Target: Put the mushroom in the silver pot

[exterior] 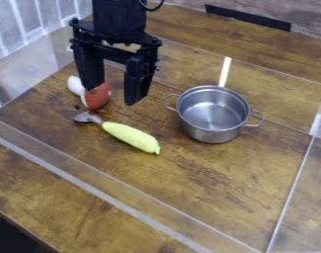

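The yellow-green vegetable [131,137] lies nearest the camera, to the left of the silver pot [213,114] and a little nearer the camera than it. Farther left of the pot sits the mushroom [98,96], on the table. The pincer [110,97] hangs over the mushroom, spread wide and apparently holding nothing. The step in hand looks like the grasp: next, center on the cap, lower if needed and close, before carrying it over to the pot.

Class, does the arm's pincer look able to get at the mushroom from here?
Probably yes: the mushroom lies just below the pincer, with nothing visible stacked on it.
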Robot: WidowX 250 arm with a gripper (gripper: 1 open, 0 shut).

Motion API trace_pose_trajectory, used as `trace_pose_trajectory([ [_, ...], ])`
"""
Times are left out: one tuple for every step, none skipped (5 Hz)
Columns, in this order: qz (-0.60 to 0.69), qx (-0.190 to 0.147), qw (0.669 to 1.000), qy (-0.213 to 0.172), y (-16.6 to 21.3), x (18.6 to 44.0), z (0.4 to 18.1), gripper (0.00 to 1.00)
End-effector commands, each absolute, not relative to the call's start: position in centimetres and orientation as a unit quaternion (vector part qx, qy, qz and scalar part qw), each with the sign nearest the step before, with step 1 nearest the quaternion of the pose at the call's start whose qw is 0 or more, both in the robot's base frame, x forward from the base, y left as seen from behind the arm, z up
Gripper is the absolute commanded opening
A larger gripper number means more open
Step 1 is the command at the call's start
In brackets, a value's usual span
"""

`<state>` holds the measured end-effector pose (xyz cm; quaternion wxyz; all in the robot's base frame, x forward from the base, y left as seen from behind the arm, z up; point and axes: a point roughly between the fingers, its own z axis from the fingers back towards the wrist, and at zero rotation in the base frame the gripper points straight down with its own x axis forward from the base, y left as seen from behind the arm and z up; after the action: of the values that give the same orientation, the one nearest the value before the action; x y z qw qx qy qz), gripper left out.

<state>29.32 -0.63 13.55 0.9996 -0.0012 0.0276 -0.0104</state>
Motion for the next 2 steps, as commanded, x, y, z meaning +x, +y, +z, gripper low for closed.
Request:
trace_pose_trajectory([
  [0.013, 0.000, 0.999, 0.034, -0.12, 29.40, 13.13, 1.00],
  [0.054, 0.001, 0.998, 0.031, 0.78, 29.75, 13.09, 1.00],
])
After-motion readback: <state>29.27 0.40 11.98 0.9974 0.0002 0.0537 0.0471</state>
